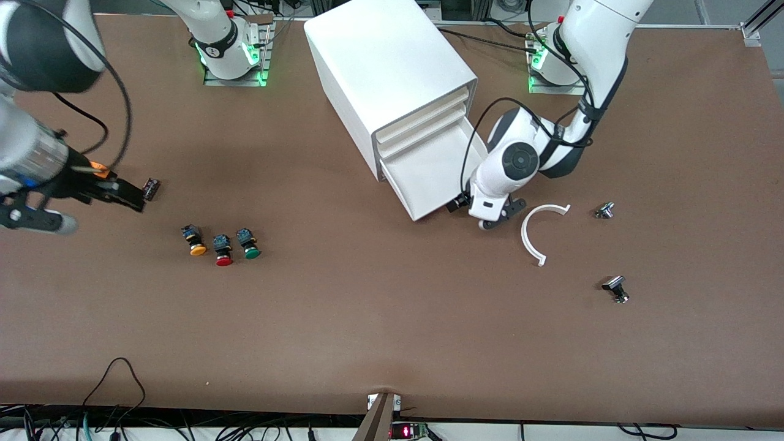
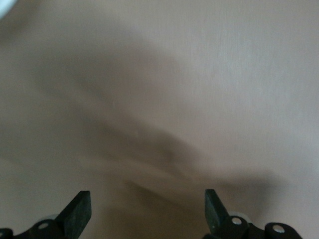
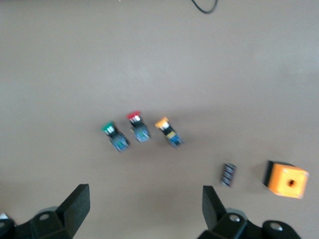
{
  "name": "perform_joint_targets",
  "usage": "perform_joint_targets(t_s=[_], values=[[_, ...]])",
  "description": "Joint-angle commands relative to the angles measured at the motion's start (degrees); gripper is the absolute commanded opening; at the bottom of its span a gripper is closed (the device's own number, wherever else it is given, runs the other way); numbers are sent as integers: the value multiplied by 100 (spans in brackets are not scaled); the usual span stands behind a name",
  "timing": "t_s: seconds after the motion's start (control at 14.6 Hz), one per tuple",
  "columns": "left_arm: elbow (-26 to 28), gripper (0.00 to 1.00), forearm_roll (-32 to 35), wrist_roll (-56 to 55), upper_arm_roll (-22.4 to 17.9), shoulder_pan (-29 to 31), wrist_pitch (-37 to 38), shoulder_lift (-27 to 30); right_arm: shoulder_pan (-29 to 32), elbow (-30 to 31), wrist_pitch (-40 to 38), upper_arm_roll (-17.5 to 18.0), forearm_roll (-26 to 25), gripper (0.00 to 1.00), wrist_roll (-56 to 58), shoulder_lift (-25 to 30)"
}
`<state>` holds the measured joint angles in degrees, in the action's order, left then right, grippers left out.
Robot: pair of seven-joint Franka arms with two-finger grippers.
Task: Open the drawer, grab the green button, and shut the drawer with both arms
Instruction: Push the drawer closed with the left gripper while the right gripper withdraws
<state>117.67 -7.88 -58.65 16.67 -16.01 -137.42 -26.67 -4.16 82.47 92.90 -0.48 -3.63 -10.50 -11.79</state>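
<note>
The green button (image 1: 249, 243) looks light, hard and tip-prone; best pinched across its blue-black body. The right gripper (image 3: 144, 209) hangs spread over the table; the left gripper (image 2: 147, 211), spread too, is by the open drawer (image 1: 429, 177).

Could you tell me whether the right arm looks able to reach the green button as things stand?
Probably yes: the right gripper hangs open above the table, and the green button lies uncovered at the end of the row, beside the red button.

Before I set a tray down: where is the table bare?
Bare: the wide strip nearer the camera than the three buttons and the white arc. Crowded: in front of the open drawer, where the left gripper hangs open.
</note>
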Motion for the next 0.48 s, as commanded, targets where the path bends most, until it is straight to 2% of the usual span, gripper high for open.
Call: perform_joint_targets(t_s=[0.0,0.21,0.41], values=[[317,100,-3,-261,257,-25,285,355,249,261,-255,-100,-14,100,469,239],[581,100,-21,-261,810,-25,286,408,249,322,-552,-145,47,100,2031,405],[678,100,-274,-261,1171,-25,286,408,231,602,-678,-101,56,99,1000,782]])
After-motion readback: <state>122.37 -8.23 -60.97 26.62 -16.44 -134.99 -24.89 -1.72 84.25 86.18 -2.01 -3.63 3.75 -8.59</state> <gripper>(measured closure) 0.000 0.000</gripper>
